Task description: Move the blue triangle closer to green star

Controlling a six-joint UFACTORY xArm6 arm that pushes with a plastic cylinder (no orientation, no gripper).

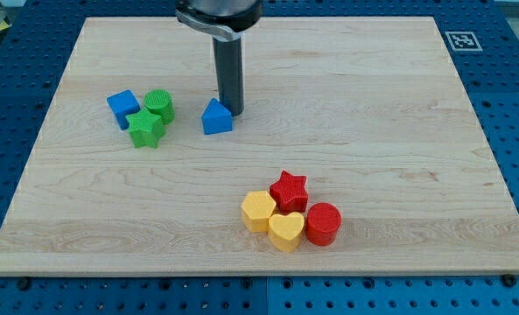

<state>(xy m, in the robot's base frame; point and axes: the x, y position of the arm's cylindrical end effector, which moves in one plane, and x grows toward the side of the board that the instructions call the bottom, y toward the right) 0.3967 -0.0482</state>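
The blue triangle lies on the wooden board, left of centre. The green star lies to its left, about a block's width away. My tip stands right beside the blue triangle's upper right side, touching or almost touching it. The rod rises from there to the view's top.
A blue cube and a green cylinder sit against the green star. At the lower middle a red star, a yellow hexagon, a yellow heart and a red cylinder cluster together. The board's edge runs along the bottom.
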